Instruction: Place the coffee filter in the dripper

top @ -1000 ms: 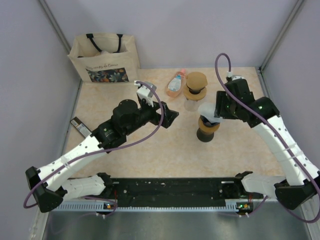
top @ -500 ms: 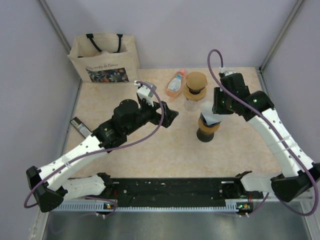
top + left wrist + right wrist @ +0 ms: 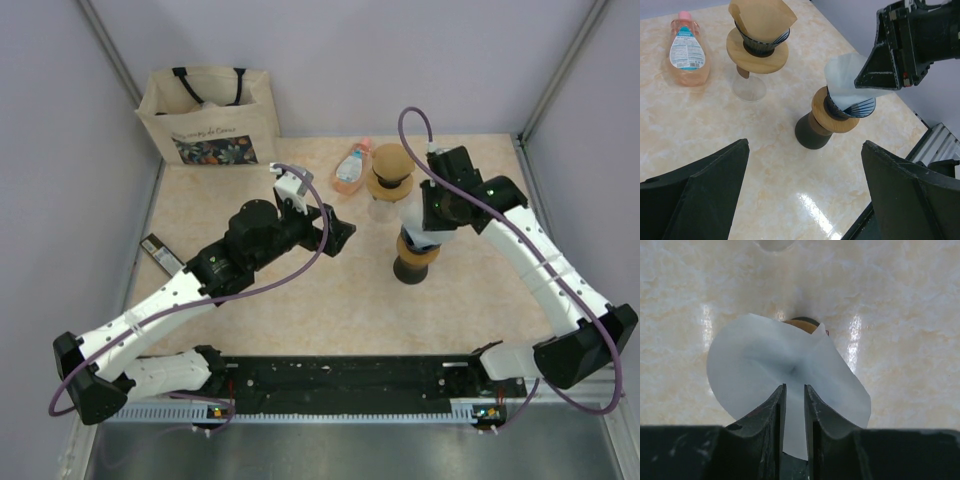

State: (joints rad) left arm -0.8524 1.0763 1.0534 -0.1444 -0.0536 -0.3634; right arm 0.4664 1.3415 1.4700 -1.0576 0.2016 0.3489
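Observation:
A white paper coffee filter (image 3: 765, 360) sits opened over the dripper (image 3: 836, 116), a dark cone with a wooden collar on a black base. It also shows in the top view (image 3: 413, 218) and the left wrist view (image 3: 847, 75). My right gripper (image 3: 795, 390) is right above the dripper (image 3: 416, 252), closing above the filter's near edge, its fingers (image 3: 775, 410) almost together. Only a sliver of the wooden collar (image 3: 800, 324) shows past the paper. My left gripper (image 3: 805, 145) is open and empty, held to the left of the dripper over the table middle (image 3: 340, 232).
A second dripper with a brown filter (image 3: 391, 165) stands on a glass just behind. A pink bottle (image 3: 351, 168) lies beside it. A tote bag (image 3: 208, 115) stands at the back left. A small black object (image 3: 158, 250) lies at the left edge.
My right gripper has moved a little left and down. The left arm has not moved.

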